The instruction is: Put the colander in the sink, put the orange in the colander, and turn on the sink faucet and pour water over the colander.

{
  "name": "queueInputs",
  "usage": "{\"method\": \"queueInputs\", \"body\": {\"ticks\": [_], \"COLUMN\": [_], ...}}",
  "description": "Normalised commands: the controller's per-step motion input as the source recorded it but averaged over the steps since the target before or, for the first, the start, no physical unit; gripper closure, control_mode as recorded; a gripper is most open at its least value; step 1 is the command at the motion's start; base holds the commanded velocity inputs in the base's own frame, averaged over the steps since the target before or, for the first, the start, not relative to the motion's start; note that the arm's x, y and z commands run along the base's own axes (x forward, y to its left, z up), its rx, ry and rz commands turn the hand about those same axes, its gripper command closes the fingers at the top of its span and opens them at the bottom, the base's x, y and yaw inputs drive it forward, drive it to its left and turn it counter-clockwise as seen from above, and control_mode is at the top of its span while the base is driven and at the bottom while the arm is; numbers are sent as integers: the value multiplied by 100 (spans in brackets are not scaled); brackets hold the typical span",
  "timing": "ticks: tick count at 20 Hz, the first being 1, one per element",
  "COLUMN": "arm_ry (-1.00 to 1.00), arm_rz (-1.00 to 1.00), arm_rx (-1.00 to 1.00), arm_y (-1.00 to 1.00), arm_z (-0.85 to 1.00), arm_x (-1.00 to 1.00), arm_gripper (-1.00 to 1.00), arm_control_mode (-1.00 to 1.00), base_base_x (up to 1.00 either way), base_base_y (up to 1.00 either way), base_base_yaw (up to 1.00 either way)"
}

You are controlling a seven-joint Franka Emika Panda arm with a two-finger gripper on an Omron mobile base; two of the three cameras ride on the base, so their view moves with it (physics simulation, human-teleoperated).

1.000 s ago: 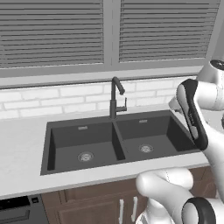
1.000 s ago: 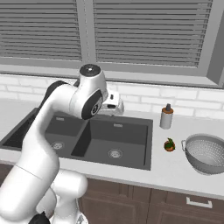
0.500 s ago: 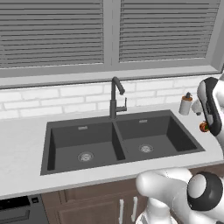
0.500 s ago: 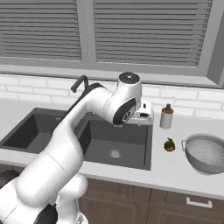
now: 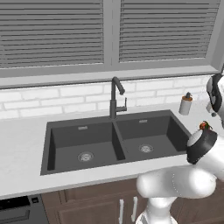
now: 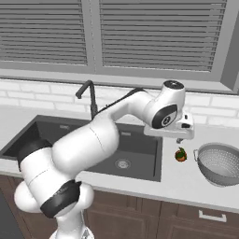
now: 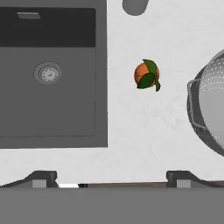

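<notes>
The orange [image 7: 146, 75] with green leaves lies on the white counter between the dark sink [image 7: 65, 105] and the silver colander [image 7: 210, 113], which stands upright at the right. My gripper [image 7: 112, 181] is open and holds nothing, hovering above the counter on the near side of the orange. From the right base view the gripper [image 6: 179, 138] hangs just over the orange [image 6: 180, 154], with the colander [image 6: 219, 161] to its right. The sink [image 5: 47, 144] holds nothing in either basin, and the faucet [image 5: 115, 98] stands behind its divider with no water running.
A small soap bottle [image 5: 186, 104] stands at the back of the counter behind the orange [image 5: 204, 126]. A white brick wall and a shuttered window run behind the sink. The counter's front edge shows between my fingers in the hand view.
The arm has swung from over the sink's right basin to the right, out over the counter above the orange. The orange and the colander have not moved.
</notes>
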Motion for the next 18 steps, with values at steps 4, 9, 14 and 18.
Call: {"method": "queueInputs", "body": {"ticks": [4, 9, 14, 18], "arm_ry": [8, 5, 9, 14], "arm_rz": [0, 0, 0, 0], "arm_rx": [0, 0, 0, 0], "arm_y": [-82, -65, -47, -36], "arm_z": [-32, -29, -29, -31], "arm_x": [21, 21, 36, 43], "arm_gripper": [-100, -100, -100, -100], "arm_control_mode": [-100, -100, -100, -100], "base_base_x": [0, 0, 0, 0], "base_base_y": [0, 0, 0, 0], "base_base_yaw": [0, 0, 0, 0]}}
